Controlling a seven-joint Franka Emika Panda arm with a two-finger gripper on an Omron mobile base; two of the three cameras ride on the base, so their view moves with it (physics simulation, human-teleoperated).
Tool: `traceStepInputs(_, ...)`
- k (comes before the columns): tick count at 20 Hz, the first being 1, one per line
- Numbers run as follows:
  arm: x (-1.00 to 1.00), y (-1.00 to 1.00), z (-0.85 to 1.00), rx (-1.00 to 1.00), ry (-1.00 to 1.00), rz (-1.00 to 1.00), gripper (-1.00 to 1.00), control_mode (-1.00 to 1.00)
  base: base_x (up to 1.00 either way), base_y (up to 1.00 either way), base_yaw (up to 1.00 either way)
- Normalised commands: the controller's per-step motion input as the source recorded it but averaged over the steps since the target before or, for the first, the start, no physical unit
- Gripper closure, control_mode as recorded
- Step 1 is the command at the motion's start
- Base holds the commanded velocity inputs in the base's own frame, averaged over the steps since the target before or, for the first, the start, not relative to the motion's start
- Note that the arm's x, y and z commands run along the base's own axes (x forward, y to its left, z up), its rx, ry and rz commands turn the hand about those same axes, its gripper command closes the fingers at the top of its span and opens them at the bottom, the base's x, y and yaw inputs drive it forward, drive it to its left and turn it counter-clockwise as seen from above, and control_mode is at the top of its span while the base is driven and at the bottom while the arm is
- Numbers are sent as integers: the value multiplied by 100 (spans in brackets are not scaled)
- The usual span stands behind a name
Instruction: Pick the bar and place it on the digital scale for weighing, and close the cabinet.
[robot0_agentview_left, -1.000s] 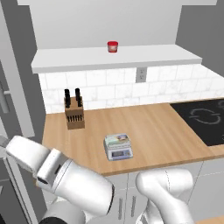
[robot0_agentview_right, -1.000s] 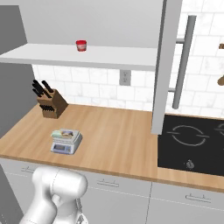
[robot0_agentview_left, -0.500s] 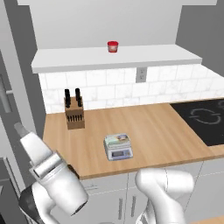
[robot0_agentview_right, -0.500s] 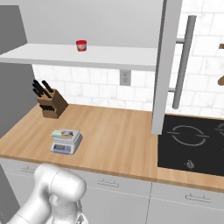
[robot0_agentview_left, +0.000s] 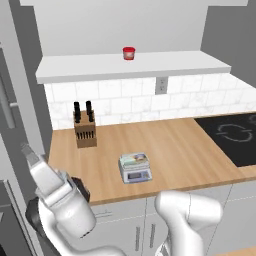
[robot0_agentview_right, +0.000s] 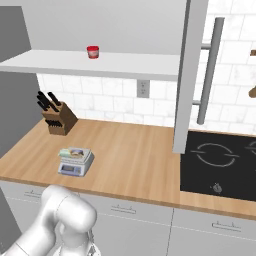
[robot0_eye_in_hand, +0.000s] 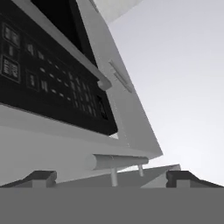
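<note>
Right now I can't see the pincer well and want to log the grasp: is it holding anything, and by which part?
Nothing is held: the pincer is open with empty space between its tips, and the bar lies on the digital scale.

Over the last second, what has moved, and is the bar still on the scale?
The tall door at the left edge moved, and so did the arm: in the left base view its white links swung from low centre toward the left edge, beside the counter's end. Nothing was taken hold of or let go. The bar stays on the digital scale, the knife block and red-lidded jar are unmoved, and the cabinet door remains open.
</note>
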Motion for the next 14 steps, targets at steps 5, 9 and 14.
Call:
traceStepInputs(5,-30,5,48,22,27,-34,-100,-100,0,0,0)
traceStepInputs(9,-5,-32,65,32,47,-28,-100,-100,0,0,0)
traceStepInputs(14,0,-51,67,33,54,-24,-100,-100,0,0,0)
